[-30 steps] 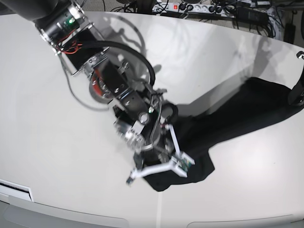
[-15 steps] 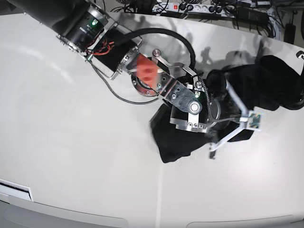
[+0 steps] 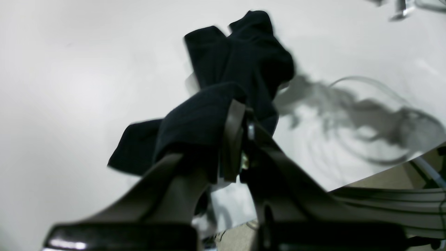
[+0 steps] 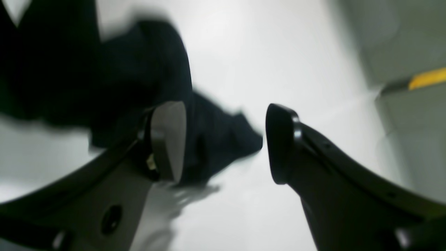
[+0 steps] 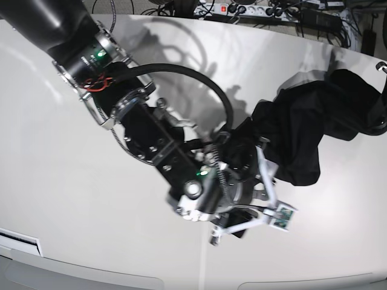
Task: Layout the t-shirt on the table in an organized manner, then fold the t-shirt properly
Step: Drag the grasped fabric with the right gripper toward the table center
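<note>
On the table [image 5: 54, 163] the shirt [image 5: 314, 121] lies bunched, its length running from our clamped left gripper [image 3: 237, 139], pinching one end, toward our right gripper [image 4: 223, 143], gaping, empty, just beside the loose end.

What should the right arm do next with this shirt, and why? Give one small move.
Probably bring the right gripper back onto the loose edge of the t-shirt and close: its jaws stand open and empty, the left gripper clamps a fold, and the shirt lies bunched on the table.
</note>
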{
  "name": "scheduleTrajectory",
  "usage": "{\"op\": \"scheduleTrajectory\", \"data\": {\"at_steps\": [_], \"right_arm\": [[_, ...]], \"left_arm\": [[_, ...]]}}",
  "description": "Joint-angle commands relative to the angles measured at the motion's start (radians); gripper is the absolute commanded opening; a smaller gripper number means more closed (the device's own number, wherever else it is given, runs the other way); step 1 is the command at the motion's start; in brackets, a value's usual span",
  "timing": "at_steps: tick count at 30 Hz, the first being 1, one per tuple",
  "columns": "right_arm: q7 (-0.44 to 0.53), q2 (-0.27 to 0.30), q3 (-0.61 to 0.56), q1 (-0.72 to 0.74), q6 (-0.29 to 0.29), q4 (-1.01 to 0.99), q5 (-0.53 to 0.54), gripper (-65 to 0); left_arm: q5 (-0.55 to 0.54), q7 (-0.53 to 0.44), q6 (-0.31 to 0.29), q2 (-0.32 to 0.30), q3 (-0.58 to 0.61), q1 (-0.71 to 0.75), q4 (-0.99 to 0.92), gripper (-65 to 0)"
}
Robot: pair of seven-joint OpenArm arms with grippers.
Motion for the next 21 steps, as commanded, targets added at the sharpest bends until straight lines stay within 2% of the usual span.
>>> {"op": "scheduleTrajectory", "data": {"at_steps": [1,3,4,7,10,13,15,17,19,21], "right_arm": [[0.012,0.005,0.002,0.013,0.037,0.019,0.076,-29.4],[0.008,0.037,0.002,-0.034,0.109,0.019,0.167,-32.2],[0.017,0.049,0.002,-0.066,0.136,0.019,0.172,-32.5],[0.147,0.077,0.002,-0.168,0.142,0.018,0.06,-32.4],[0.295,0.089,0.002,-0.253,0.077,0.012,-0.08,-31.5],[0.368,0.083,0.002,-0.299,-0.027,-0.015,-0.174,-27.5],[0.386,0.078,0.002,-0.304,-0.086,-0.047,-0.186,-26.9],[0.386,0.057,0.002,-0.304,-0.103,-0.09,-0.171,-26.9],[0.39,0.026,0.002,-0.304,-0.079,-0.132,-0.174,-26.9],[0.414,-0.005,0.002,-0.304,-0.085,-0.168,-0.221,-27.1]], "left_arm": [[-0.023,-0.023,-0.003,-0.02,-0.007,-0.003,0.012,-65.0],[-0.023,-0.023,-0.002,-0.02,-0.007,-0.003,0.012,-65.0],[-0.024,-0.023,-0.003,-0.02,-0.007,-0.003,0.012,-65.0],[-0.023,-0.023,-0.003,-0.02,-0.007,-0.003,0.012,-65.0],[-0.018,-0.023,-0.003,-0.02,-0.007,-0.003,0.012,-65.0],[0.007,-0.023,-0.002,-0.02,-0.007,-0.003,0.012,-65.0],[0.006,-0.023,-0.002,-0.02,-0.007,-0.003,0.012,-65.0],[0.006,-0.024,-0.002,-0.02,-0.007,-0.003,0.012,-65.0],[0.006,-0.023,-0.002,-0.02,-0.007,-0.003,0.012,-65.0],[0.006,-0.023,-0.002,-0.02,-0.007,-0.003,0.012,-65.0]]}}
